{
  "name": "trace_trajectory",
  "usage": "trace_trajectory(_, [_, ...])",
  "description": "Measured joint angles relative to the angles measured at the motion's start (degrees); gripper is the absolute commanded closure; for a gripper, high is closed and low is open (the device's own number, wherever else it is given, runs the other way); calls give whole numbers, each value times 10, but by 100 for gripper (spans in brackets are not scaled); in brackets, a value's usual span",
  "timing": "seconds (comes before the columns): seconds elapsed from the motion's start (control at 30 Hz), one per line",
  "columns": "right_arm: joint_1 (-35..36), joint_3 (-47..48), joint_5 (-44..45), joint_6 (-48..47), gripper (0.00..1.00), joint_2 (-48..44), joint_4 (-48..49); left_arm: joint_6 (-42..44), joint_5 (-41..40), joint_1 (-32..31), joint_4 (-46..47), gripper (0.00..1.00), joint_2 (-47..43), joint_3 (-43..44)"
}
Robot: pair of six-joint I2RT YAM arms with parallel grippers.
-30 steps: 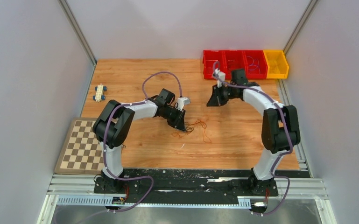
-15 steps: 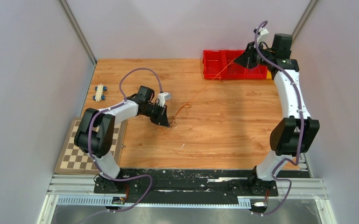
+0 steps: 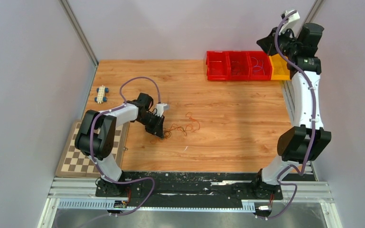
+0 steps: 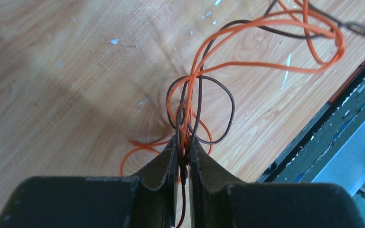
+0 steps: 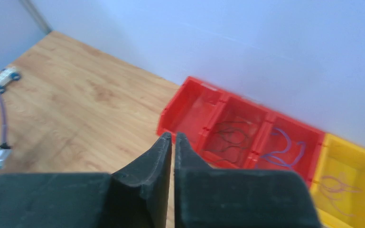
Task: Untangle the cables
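The cables (image 3: 184, 127) are a loose tangle of thin orange and dark brown wires lying on the wooden table, left of centre. My left gripper (image 3: 161, 132) is low at the tangle's left end. In the left wrist view its jaws (image 4: 183, 148) are pinched on a few orange and brown strands, and loops of the cables (image 4: 200, 90) spread out ahead over the wood. My right gripper (image 3: 266, 45) is raised high above the back right corner. Its fingers (image 5: 173, 137) are shut with nothing showing between them.
A row of red bins (image 3: 229, 66) and a yellow bin (image 3: 280, 71) stands at the back right, with thin wires lying in some of them. A toy car (image 3: 102, 94) sits at the far left and a chessboard (image 3: 83, 154) at the near left. A black rail (image 4: 332, 137) runs along the table's near edge.
My right arm has swung up and to the right, from mid-table to above the bins. The orange wire stretched towards it earlier is gone from the air. The left gripper moved left with the tangle.
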Motion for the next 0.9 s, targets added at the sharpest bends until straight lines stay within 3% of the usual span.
trace_trajectory(0.07, [7, -10, -26, -14, 57, -6, -9, 5, 0, 0, -2, 81, 0, -2])
trace_trajectory(0.13, [26, -47, -48, -43, 45, -20, -21, 6, 1, 0, -4, 79, -1, -3])
trace_trajectory(0.23, [84, -140, -61, -89, 43, -48, -42, 8, 5, 0, -5, 76, -3, -2])
trace_trajectory(0.43, [276, -308, -68, -160, 44, -42, -98, 5, 19, 0, -5, 65, -5, -2])
trace_trajectory(0.5, [315, -321, -73, -166, 45, -28, -107, 3, 27, 0, -5, 52, -7, -2])
trace_trajectory(0.63, [350, -322, -89, -161, 46, 14, -103, -3, 50, 5, 10, 36, -53, -14])
trace_trajectory(0.9, [371, -320, -113, -115, 50, 125, -70, -5, 90, 28, 135, 29, -228, -93])
